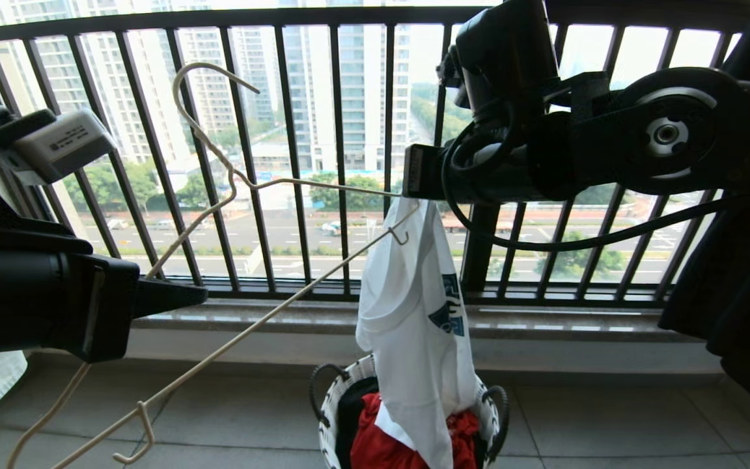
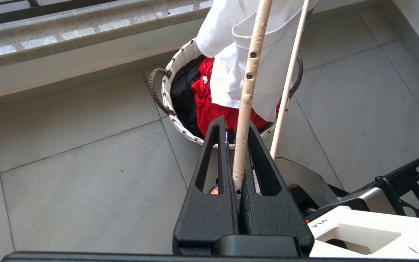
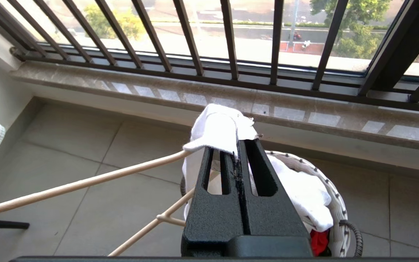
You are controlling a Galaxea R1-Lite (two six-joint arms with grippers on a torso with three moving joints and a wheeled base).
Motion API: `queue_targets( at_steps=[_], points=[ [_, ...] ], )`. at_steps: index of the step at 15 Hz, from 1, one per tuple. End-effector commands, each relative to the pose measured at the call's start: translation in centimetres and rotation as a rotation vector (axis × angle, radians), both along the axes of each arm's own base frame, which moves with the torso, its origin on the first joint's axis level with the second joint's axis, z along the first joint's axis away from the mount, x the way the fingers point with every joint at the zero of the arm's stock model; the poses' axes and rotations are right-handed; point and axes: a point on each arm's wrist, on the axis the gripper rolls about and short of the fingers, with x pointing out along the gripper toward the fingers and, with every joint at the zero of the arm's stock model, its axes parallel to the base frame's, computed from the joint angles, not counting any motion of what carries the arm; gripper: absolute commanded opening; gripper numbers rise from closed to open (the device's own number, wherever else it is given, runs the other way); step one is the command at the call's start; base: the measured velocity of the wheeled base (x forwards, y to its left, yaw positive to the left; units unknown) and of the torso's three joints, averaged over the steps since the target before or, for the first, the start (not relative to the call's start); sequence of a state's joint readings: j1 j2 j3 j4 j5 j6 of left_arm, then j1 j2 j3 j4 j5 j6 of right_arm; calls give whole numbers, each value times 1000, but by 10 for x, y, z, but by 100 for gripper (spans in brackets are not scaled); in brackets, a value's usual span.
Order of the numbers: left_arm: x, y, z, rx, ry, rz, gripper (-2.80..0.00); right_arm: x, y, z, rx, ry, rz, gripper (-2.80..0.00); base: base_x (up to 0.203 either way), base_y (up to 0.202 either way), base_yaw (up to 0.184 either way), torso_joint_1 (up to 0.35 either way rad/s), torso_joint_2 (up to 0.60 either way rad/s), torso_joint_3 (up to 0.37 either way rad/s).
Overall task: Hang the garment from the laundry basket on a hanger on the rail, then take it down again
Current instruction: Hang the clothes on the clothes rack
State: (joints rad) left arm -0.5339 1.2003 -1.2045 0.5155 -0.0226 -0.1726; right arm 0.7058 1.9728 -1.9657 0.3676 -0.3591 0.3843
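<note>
The left gripper (image 2: 239,145), black with tapered fingers, is clenched on one arm of the thin cream-white wire hanger (image 1: 245,179) — the wire runs straight up between its fingers. In the head view it sits at about nine o'clock, with the hanger tilted and its long hook up near eleven, against the dark barred window railing (image 1: 342,150). The right gripper (image 3: 239,156), near two o'clock, is clamped on a bunched edge of the white short-sleeved T-shirt (image 1: 414,326), right at the hanger's far shoulder tip. The shirt hangs straight down from there, dark blue logo showing, its lower end resting in the small round white woven laundry basket (image 1: 333,404) on the tiled floor at six o'clock — over red cloth (image 1: 381,446) and black cloth (image 1: 349,410).
</note>
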Motion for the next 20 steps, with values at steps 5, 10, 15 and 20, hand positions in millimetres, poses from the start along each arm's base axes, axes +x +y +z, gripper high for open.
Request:
queue_targets(
  at_steps=[5, 10, 15, 20],
  points=[
    [9, -5, -1, 5, -24, 63, -280, -12, 18, -5, -8, 9, 39, -280, 0, 0, 0, 0, 0, 0],
    [19, -9, -8, 71, -22, 157, -280, -3, 16, -7, -8, -16, -18, -280, 0, 0, 0, 0, 0, 0],
    [29, -16, -17, 139, -14, 220, -280, -16, 21, -4, 21, 34, 92, -280, 0, 0, 0, 0, 0, 0],
    [30, -19, -17, 120, -54, 224, -280, -39, 51, -11, 16, 62, 219, -280, 0, 0, 0, 0, 0, 0]
  ],
)
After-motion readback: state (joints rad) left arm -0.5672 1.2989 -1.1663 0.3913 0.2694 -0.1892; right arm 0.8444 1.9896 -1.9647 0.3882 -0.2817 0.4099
